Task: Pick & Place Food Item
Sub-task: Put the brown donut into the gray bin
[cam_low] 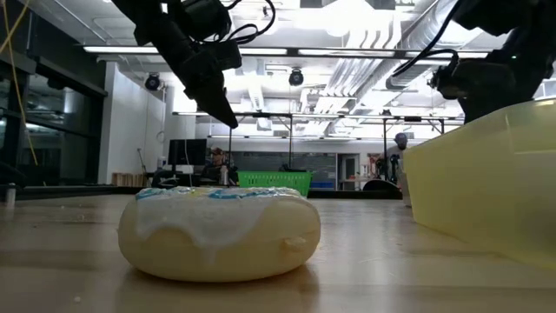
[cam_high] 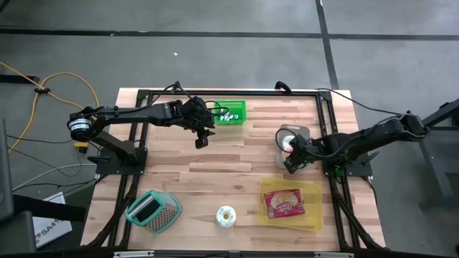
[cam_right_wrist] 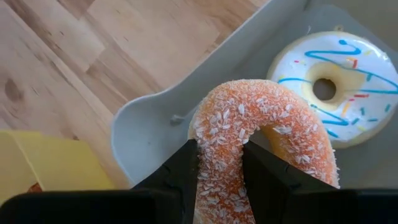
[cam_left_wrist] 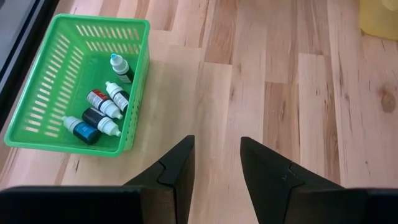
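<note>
Right gripper (cam_right_wrist: 219,163), bottom centre of its wrist view, is clamped on the ring of an orange coconut donut (cam_right_wrist: 261,134), fingers pinching one side through the hole. It looks light, soft and crumbly; a gentle pinch across the ring seems right. It hangs over the grey tray (cam_right_wrist: 146,124); an iced donut (cam_right_wrist: 333,81) lies upper right. Left gripper (cam_left_wrist: 216,180) is empty, jaws apart, near the green basket (cam_left_wrist: 74,81).

Grey concrete floor (cam_high: 215,18) w/ dark seam lines around the bench; yellow cable (cam_high: 43,89) snakes across it on one side. Level view: big open workshop, white ducts (cam_low: 382,35) & strip lights (cam_low: 287,52) overhead, dark windows (cam_low: 52,130) along one wall, desks and monitors far back.
</note>
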Controlling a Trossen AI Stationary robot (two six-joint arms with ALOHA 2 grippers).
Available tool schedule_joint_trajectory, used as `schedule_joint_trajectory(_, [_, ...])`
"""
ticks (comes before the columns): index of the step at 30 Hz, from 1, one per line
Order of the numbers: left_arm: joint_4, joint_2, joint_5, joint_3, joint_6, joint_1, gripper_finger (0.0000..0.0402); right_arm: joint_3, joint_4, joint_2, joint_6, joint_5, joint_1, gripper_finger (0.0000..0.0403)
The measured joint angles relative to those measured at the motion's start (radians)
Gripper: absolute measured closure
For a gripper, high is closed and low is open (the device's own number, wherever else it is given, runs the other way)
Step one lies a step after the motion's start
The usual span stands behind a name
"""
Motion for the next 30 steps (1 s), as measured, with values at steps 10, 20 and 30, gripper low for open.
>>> schedule_joint_trajectory(10, [0.000, 0.000, 0.000, 0.000, -0.006, 0.000, 0.0279, 0.000, 0.000, 0.000, 0.007, 0.010, 0.004, 0.0300])
schedule_joint_trajectory(20, [0.000, 0.000, 0.000, 0.000, -0.006, 0.000, 0.0279, 0.000, -0.001, 0.000, 0.005, -0.001, 0.003, 0.0297])
schedule_joint_trajectory(30, [0.000, 0.000, 0.000, 0.000, -0.006, 0.000, 0.0279, 0.000, -0.002, 0.000, 0.004, -0.004, 0.003, 0.0251])
